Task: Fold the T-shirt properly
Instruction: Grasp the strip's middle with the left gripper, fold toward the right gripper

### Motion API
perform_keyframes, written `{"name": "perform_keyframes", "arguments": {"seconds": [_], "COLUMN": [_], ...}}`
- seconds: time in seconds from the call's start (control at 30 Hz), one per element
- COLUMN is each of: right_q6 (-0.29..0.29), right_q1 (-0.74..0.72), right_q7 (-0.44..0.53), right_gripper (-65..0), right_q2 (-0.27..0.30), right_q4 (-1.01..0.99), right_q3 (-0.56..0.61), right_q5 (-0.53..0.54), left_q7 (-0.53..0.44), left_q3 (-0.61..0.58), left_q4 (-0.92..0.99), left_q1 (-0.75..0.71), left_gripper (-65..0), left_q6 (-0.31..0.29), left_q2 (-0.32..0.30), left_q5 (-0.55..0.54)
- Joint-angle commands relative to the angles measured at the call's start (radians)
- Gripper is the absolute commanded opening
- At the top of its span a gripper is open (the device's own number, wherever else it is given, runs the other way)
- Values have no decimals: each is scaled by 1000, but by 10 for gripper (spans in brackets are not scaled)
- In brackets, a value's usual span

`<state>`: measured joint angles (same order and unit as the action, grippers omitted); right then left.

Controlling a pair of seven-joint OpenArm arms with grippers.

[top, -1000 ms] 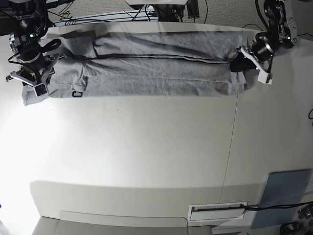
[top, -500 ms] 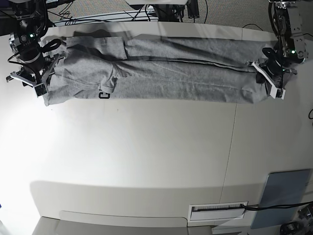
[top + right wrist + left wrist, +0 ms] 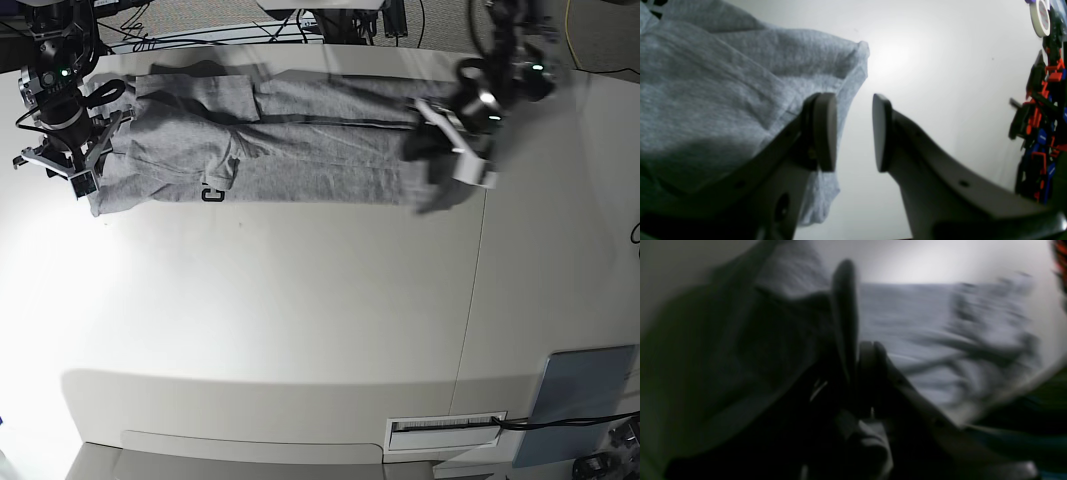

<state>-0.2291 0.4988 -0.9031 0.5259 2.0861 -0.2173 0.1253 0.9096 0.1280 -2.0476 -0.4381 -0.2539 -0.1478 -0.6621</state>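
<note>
The heather-grey T-shirt (image 3: 320,150) lies as a long narrow strip along the table's far edge, with a bit of black lettering (image 3: 211,194) showing near its left end. My left gripper (image 3: 455,160), blurred with motion, is shut on the shirt's right end, which is lifted and drawn in over the strip. In the left wrist view the fingers (image 3: 845,323) are pressed together on grey cloth (image 3: 923,340). My right gripper (image 3: 55,168) is open at the shirt's left end. In the right wrist view (image 3: 851,133) one finger (image 3: 825,130) rests over the cloth (image 3: 723,93).
A grey-blue flat pad (image 3: 580,400) lies at the table's front right, beside a white label strip (image 3: 445,430). Cables run behind the table's far edge (image 3: 250,35). Red, black and blue clutter (image 3: 1043,110) and a tape roll (image 3: 1040,16) show past the table.
My left gripper first pulled the shirt's right end outward to the right, then swung left with it over the strip. The right gripper stayed in place.
</note>
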Motion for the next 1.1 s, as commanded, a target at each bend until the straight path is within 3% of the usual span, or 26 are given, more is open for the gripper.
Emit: {"name": "perform_keyframes", "arguments": {"seconds": [0.0, 0.17, 0.23, 0.57, 0.7, 0.87, 1.07], "right_q6": [9, 9, 9, 9, 9, 9, 9], "right_q1": [-3, -3, -3, -3, -3, -3, -3], "right_q7": [21, 21, 21, 21, 21, 21, 16], "right_gripper": [-465, -465, -465, -465, -465, -465, -465], "right_q2": [14, 14, 14, 14, 14, 14, 14], "right_q4": [14, 14, 14, 14, 14, 14, 14], "right_q3": [-12, -12, -12, -12, -12, -12, -12], "right_q5": [-10, -10, -10, -11, -11, -13, -13], "left_q7": [-35, -109, -109, -133, -144, -137, -114], "left_q3": [-42, -229, -278, -397, -414, -416, -420], "left_q4": [-18, -7, 10, 79, 91, 93, 122], "left_q1": [4, 51, 77, 119, 133, 158, 181], "left_gripper": [-650, -650, -650, -650, -650, -650, -650], "left_q6": [13, 144, 169, 168, 169, 168, 168], "left_q2": [14, 77, 100, 153, 157, 206, 208], "left_q5": [5, 175, 212, 214, 212, 187, 187]}}
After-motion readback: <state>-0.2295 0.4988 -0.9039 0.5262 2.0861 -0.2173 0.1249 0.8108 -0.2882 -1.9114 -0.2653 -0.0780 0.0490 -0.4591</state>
